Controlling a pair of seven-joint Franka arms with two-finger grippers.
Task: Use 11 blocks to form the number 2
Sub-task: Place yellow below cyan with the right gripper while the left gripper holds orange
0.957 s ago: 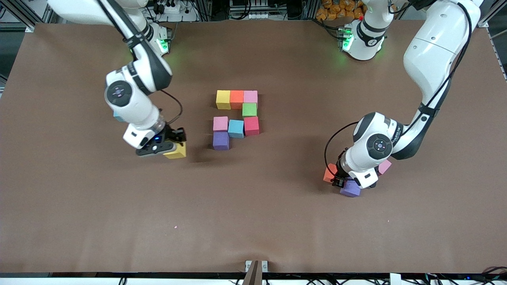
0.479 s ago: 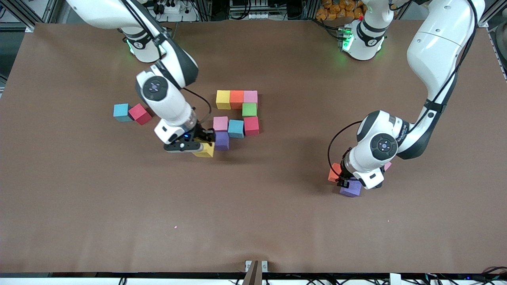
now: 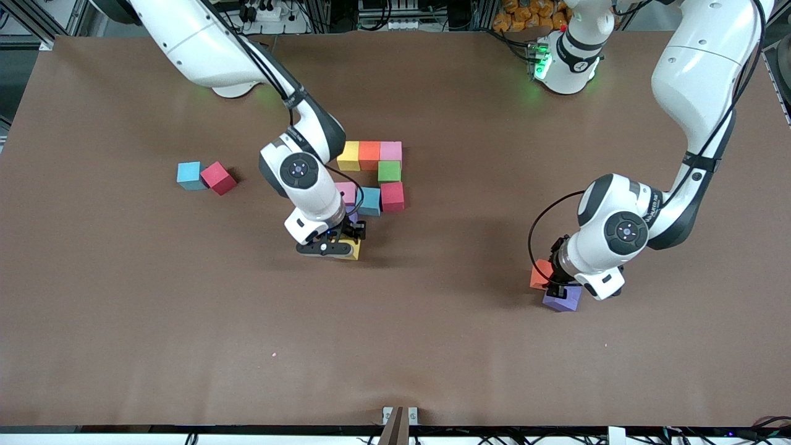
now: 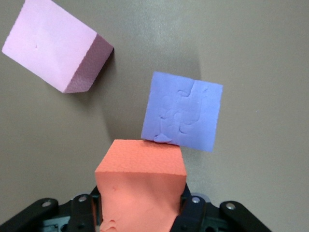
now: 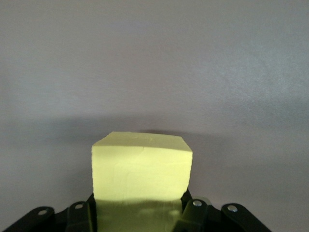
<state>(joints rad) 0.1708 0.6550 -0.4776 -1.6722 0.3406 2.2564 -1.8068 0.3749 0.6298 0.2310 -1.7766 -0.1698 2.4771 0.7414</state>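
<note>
Two grippers hold blocks: your right gripper (image 3: 346,246) clamps a yellow block (image 5: 141,166) just below the unfinished number 2 (image 3: 369,179); your left gripper (image 3: 554,277) squeezes an orange block (image 4: 141,180) touching a purple block (image 4: 183,110), which lifting could drag.

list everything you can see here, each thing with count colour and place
digit blocks: eight at mid table; yellow, orange, pink in the row nearest the bases, green below the pink end, then pink, light blue, red, and a purple one mostly hidden under the right arm
held yellow block: one, in the right gripper, at the camera-side edge of the digit
held orange block: one, in the left gripper, toward the left arm's end
spare purple block: one, touching the orange one
spare pink block: one, beside those two, seen only by the left wrist
spare pair: light blue and red, touching, toward the right arm's end
table: one, brown
right gripper: shut on yellow
left gripper: shut on orange
</note>
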